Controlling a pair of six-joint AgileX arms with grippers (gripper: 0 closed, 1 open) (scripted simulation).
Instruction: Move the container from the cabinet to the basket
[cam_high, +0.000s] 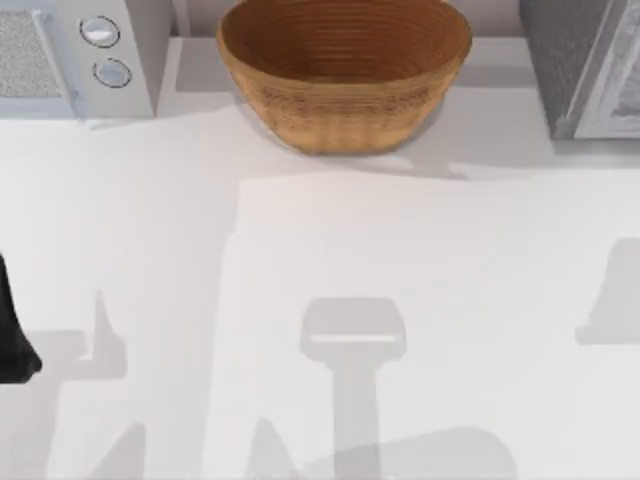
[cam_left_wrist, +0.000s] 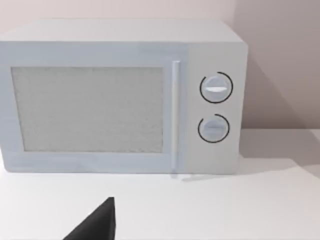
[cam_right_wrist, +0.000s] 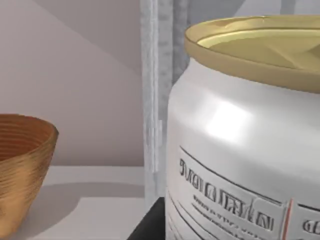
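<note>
From the top view I record the basket (cam_high: 345, 70) standing at the upper centre of the frame, a white appliance with two knobs (cam_high: 75, 55) at the upper left, and the cabinet (cam_high: 585, 65) at the upper right with its paler door panel at the frame's edge; a dark part of my left arm (cam_high: 12, 335) sits at the left edge, apparently parked. In the left wrist view the same white appliance (cam_left_wrist: 120, 97) faces the camera, and a dark wedge at the lower edge is one finger of the left gripper (cam_left_wrist: 97, 225); I cannot tell how its jaws stand. In the right wrist view the container (cam_right_wrist: 245, 145) looms very close, its gold-rimmed top at the upper right, the door edge just behind it and the basket (cam_right_wrist: 22, 170) at the lower left. Whether the right jaws hold it I cannot tell. I judge the step to be reaching or grasping at the cabinet; next should come a confirmed grip, then withdrawal toward the basket.
</note>
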